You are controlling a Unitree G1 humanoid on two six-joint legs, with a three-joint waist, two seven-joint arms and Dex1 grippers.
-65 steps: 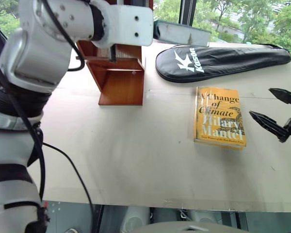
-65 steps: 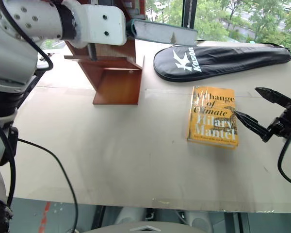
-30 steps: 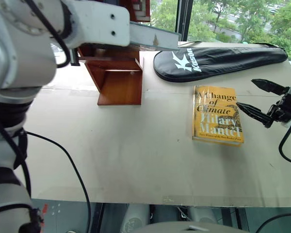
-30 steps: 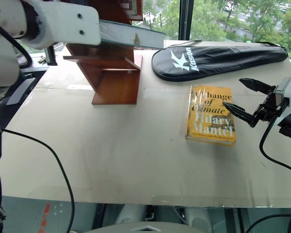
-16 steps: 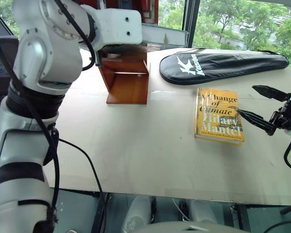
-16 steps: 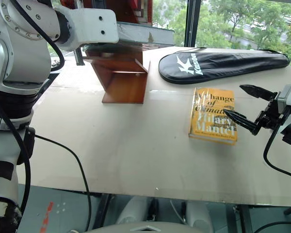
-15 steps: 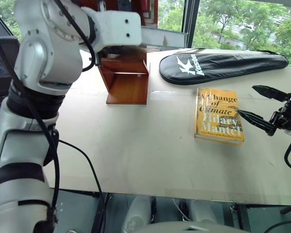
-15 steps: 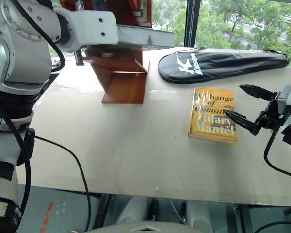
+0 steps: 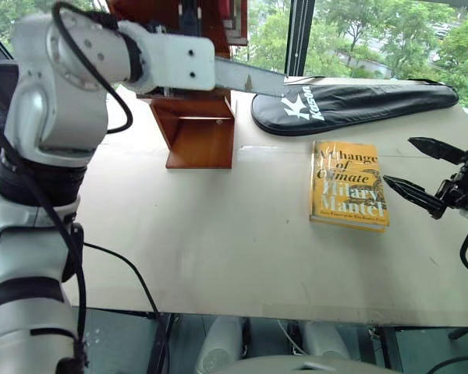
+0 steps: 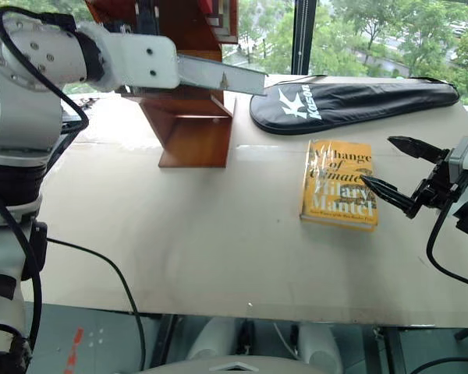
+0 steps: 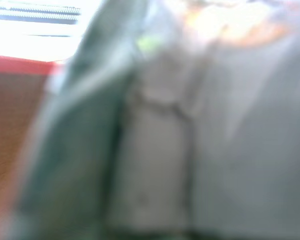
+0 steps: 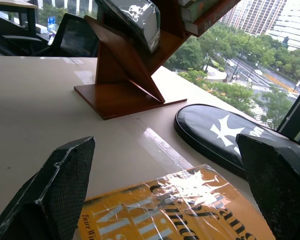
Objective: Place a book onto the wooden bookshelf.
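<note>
Head views: the book [image 10: 218, 75] is held in the left claw at the wooden bookshelf [image 9: 199, 128] near the worktop's [image 9: 218, 257] far left edge, its long axis across the shelf, one end jutting rightward past the side panel; the left claw is hidden behind its wrist housing, its opening not discernible; the right claw [image 10: 402, 173] stands wide and empty, lower finger [image 10: 386, 195] over the yellow book's [image 9: 348, 184] right edge. Right wrist view: both fingers far apart above the yellow cover; bare worktop lies between it and the bookshelf.
</note>
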